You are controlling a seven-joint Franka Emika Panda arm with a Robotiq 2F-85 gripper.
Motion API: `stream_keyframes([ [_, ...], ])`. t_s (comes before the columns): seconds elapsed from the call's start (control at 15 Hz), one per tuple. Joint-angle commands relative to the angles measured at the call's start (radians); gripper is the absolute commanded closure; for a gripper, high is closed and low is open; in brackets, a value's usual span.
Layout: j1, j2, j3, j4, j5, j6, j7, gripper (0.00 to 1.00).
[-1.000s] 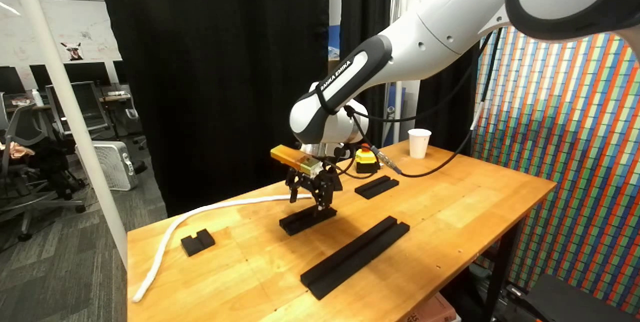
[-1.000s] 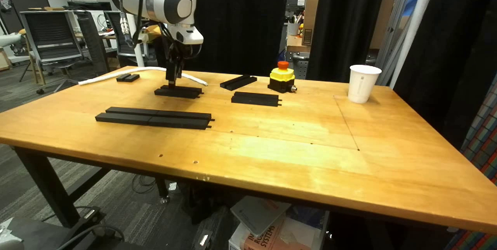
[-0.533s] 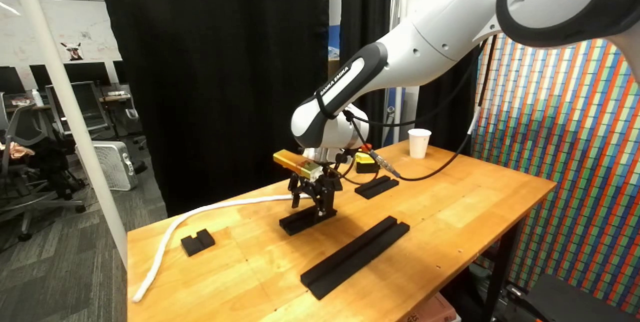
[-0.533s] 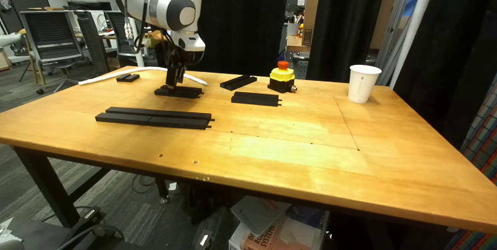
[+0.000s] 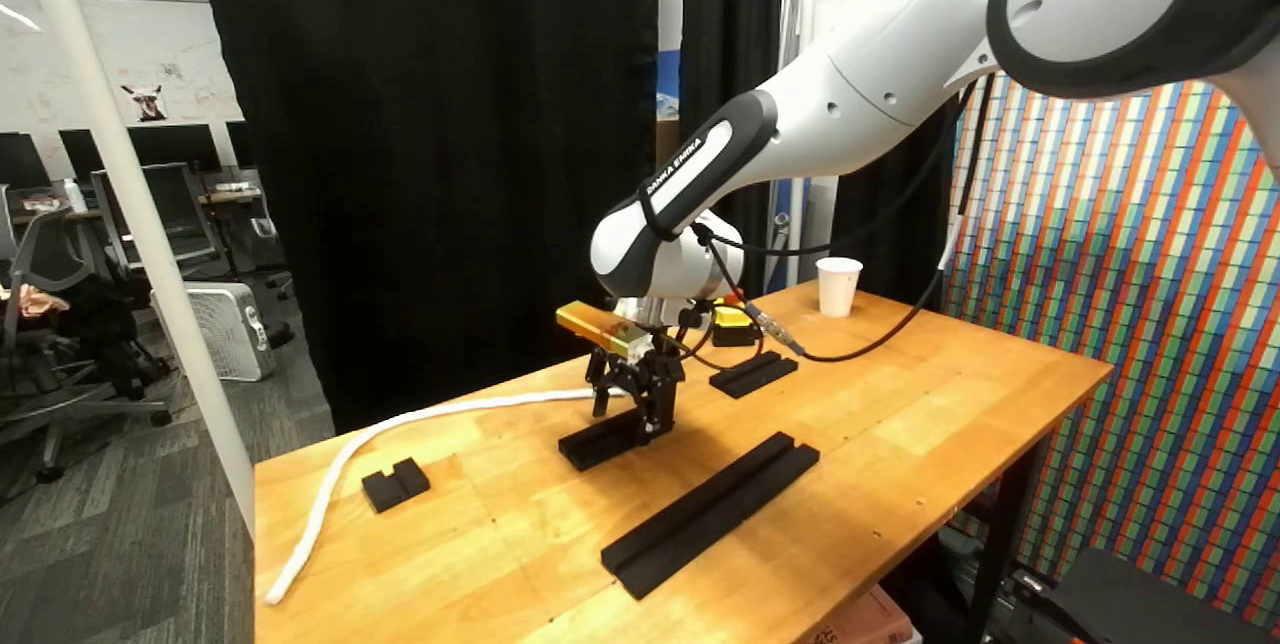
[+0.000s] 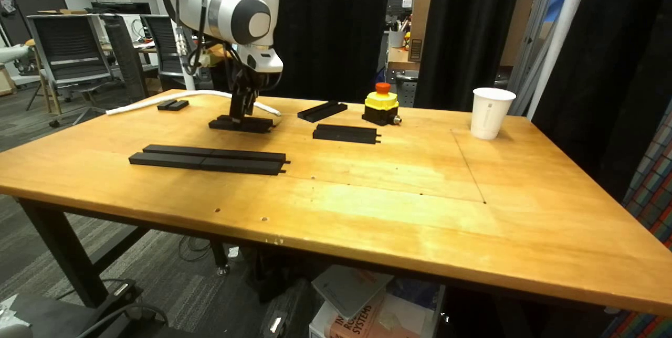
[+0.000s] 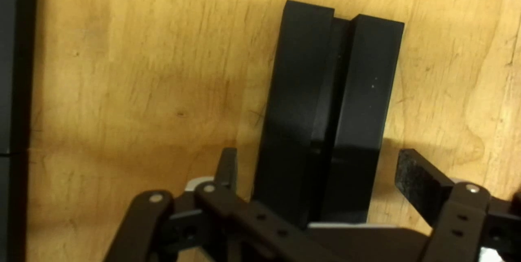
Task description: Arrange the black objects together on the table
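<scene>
Fingers [image 7: 419, 178] spread wide astride a grooved black slab [image 7: 305, 103] flat on the bench [image 6: 378, 212], gap showing each side in the wrist view, nothing held. Long black strip [image 6: 210, 161] of joined pieces lies near that slab, roughly parallel. Two more slabs [image 6: 344, 137] sit near the yellow-and-red button box [image 6: 381, 102]; short notched block [image 5: 396, 488] is near the white cord [image 5: 470, 408].
</scene>
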Motion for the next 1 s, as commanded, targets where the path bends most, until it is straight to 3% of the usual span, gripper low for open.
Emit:
stream_keyframes([
  [0.0, -0.001, 0.004, -0.004, 0.009, 0.019, 0.000, 0.008, 0.00],
  [0.27, -0.002, 0.010, -0.003, 0.009, 0.017, -0.004, 0.004, 0.00],
  [0.33, -0.001, 0.011, -0.004, 0.008, 0.014, -0.006, 0.003, 0.25],
  [0.4, -0.001, 0.011, -0.005, 0.008, 0.012, -0.009, 0.003, 0.27],
  [0.6, -0.004, 0.009, -0.003, 0.012, 0.012, -0.033, -0.006, 0.50],
  [0.93, -0.004, -0.015, -0.017, -0.003, -0.011, -0.048, -0.011, 0.53],
])
